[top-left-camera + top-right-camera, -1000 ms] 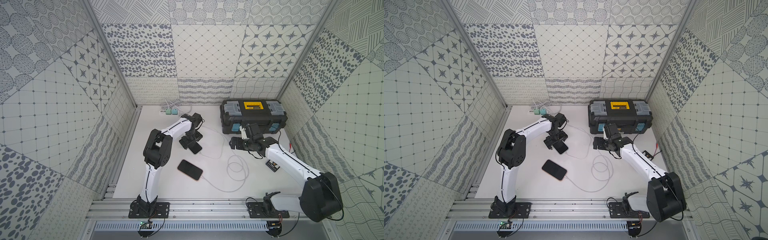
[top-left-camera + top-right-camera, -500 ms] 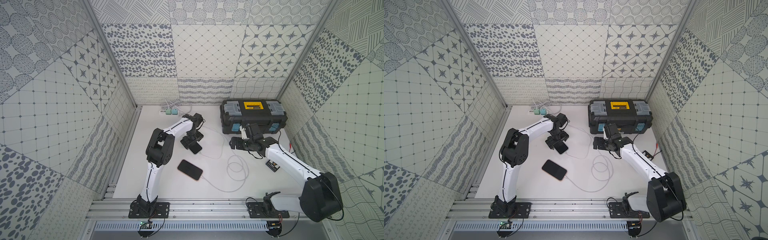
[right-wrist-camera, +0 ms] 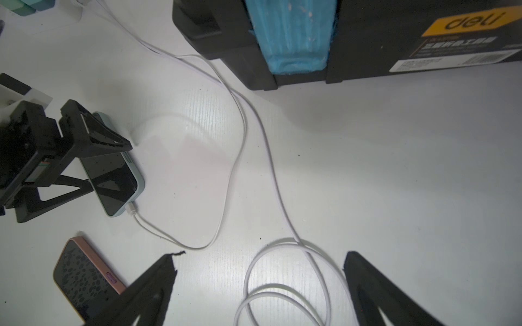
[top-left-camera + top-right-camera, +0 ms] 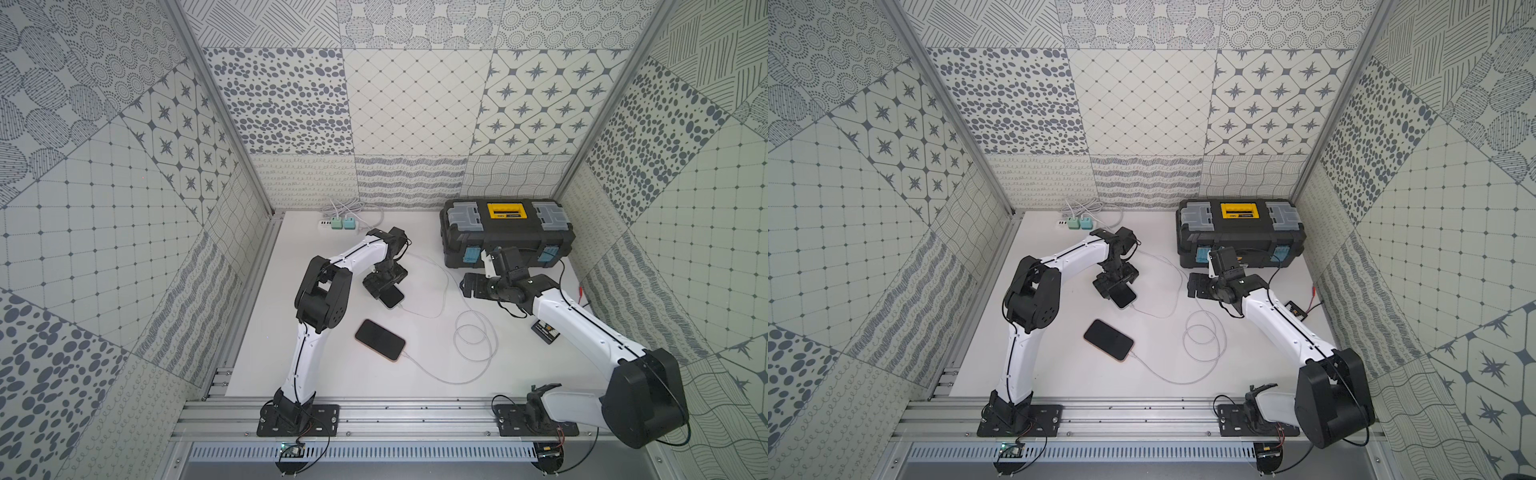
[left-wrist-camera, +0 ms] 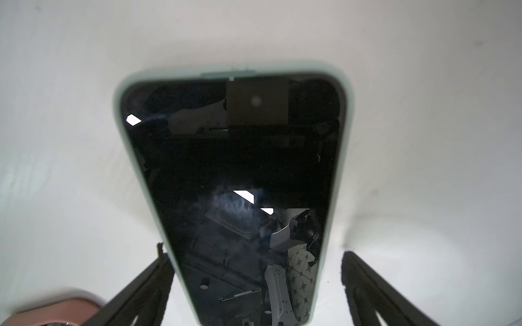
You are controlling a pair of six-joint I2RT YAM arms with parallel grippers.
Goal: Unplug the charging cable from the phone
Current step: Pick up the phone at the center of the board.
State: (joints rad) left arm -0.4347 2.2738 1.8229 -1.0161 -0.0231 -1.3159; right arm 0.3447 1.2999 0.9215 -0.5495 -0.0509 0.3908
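Looks like the pin-the-phone-down step, with the actual unplugging not yet started. Seeing the left hand (image 3: 108, 166) spread open and set astride the green-cased phone (image 4: 392, 297), which lies flat on the tabletop (image 4: 353, 386) toward the back left. From the left wrist view: one finger (image 5: 141, 288) right against the phone's edge, the other just beside the opposite edge with a sliver of white between, so nothing clamped yet. Can see the plug (image 3: 131, 209) seated in the phone's end, with the white cable (image 3: 226, 197) curving away toward the power strip (image 4: 338, 224) at the back wall. Over by the black toolbox (image 4: 507, 232), the right hand (image 4: 467, 286) also spread wide, empty, hovering well apart from the plug. Also a second phone (image 4: 380, 340) in a pink case nearer the front, plugged in too, untouched.

Guessing the next move: squeeze the left hand onto the phone's sides to hold it put. Then bring the right hand across and down to pinch the plug itself, not the thin cable, and pull straight out along the phone's length. Worth watching for the phone sliding if gripped loosely.
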